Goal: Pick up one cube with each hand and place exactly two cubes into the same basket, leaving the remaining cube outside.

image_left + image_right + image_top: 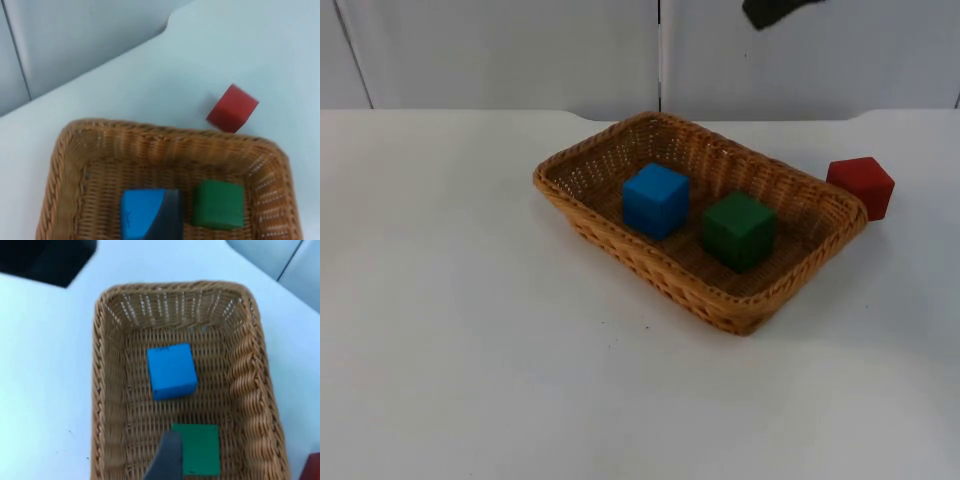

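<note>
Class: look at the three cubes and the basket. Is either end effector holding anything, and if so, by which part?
Nothing is held. The blue cube and green cube sit loose in the basket; the red cube rests on the table outside.

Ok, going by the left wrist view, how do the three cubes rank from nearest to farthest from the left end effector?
1. Blue cube, in the basket, right at the left end effector.
2. Green cube, beside it in the basket.
3. Red cube, outside, beyond the basket's far rim.
</note>
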Tool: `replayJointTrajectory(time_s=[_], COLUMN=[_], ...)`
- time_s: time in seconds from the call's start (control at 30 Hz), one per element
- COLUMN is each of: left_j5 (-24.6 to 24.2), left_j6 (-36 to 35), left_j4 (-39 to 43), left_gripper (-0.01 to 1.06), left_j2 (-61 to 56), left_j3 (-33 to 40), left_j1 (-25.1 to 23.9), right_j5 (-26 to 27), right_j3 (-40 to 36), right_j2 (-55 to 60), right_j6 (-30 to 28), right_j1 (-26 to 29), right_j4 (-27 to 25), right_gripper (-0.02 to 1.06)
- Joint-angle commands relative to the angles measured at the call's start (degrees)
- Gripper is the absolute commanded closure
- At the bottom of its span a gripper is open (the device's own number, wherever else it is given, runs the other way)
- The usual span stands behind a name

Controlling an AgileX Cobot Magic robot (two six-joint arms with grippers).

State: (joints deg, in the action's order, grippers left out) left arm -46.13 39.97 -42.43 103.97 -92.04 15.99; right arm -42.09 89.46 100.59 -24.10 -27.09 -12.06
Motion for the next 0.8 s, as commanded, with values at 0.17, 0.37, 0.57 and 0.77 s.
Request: replayJointTrajectory(time_s=[0.17,0.37,0.57,0.77], left_j5=[-3.3,-6.1,-4.6,-2.9], left_j6=[-1.9,-1.9,-1.2,-0.9], left_j4=[1.1,1.6,1.6,3.2], left_gripper=[0.27,0.27,0.27,0.27], left_j2=[-5.2,-7.9,-11.7,-15.8], left_j3=[-0.3,0.0,4.6,10.6], left_j1=[0.0,0.0,0.0,0.0], right_j5=[-1.2,-1.1,1.3,2.3], right_j3=[-2.1,-5.4,-10.1,-14.3], right_j2=[-6.5,-10.8,-14.7,-18.2], right_j6=[1.6,2.0,2.2,2.2], right_j1=[0.2,0.2,0.2,0.2], right_j4=[-0.1,-0.5,-0.7,-1.5], right_gripper=[0.31,0.31,0.31,0.31])
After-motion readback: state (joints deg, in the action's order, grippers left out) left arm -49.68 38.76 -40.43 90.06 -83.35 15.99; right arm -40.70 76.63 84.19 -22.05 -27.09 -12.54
